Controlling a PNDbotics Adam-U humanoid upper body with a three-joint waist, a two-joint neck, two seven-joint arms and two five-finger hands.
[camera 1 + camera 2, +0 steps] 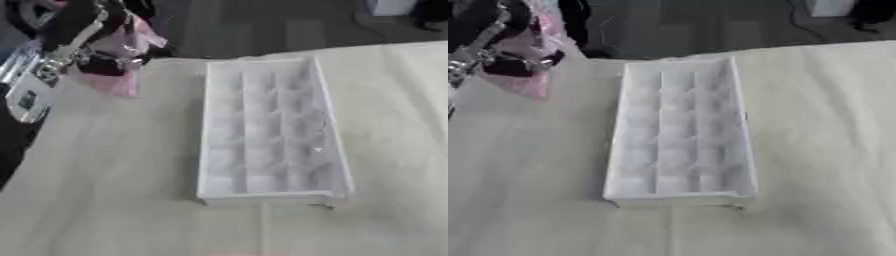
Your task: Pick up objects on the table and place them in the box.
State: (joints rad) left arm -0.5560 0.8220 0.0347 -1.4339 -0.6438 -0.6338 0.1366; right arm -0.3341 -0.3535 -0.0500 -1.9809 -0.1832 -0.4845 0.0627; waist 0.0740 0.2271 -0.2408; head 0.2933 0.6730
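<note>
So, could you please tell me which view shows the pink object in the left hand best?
The left eye view: the pink object hangs fully in frame under the left hand, whose fingers curl round it. In the right eye view it sits nearer the left edge.

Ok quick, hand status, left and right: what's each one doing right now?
Left hand: raised at the upper left, fingers curled round a pink object, left of the white box.
Right hand: not in view.

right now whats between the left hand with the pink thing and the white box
Only bare cloth-covered table lies between the left hand, curled on the pink object, and the white box, in the left eye view.
</note>
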